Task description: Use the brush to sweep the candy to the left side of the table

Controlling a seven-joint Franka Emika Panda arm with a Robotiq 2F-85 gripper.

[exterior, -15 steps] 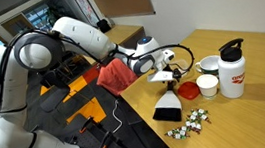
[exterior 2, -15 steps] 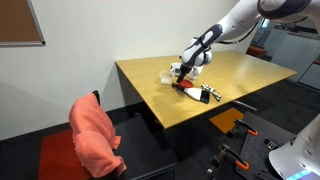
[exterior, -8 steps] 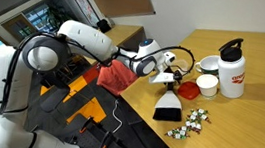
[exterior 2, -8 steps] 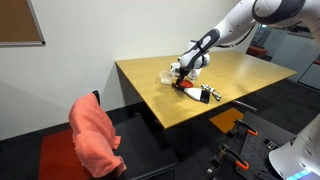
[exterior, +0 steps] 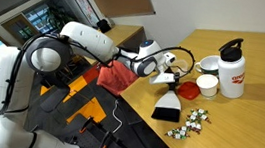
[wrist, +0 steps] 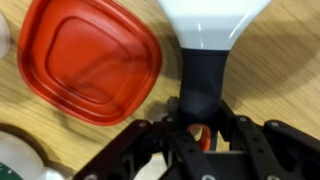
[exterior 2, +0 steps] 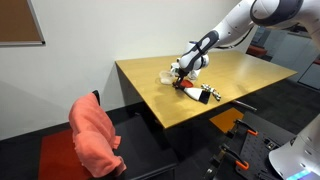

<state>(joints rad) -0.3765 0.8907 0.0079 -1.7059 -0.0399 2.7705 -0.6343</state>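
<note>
One arm [exterior: 86, 39] reaches in from the left of an exterior view, its gripper [exterior: 163, 74] low over the table [exterior: 257, 129] at mid-frame, just above the handle end of the brush [exterior: 168, 107], which lies flat near the table's edge. Just right of the brush head, the candy [exterior: 189, 124] sits in a loose cluster. A red dish [exterior: 186, 90], a white cup [exterior: 207, 85] and a white bottle [exterior: 233, 70] stand toward the upper right. In the wrist view the dish fills the upper left, and the brush's black handle runs down between the jaws at lower centre. They clamp it.
</note>
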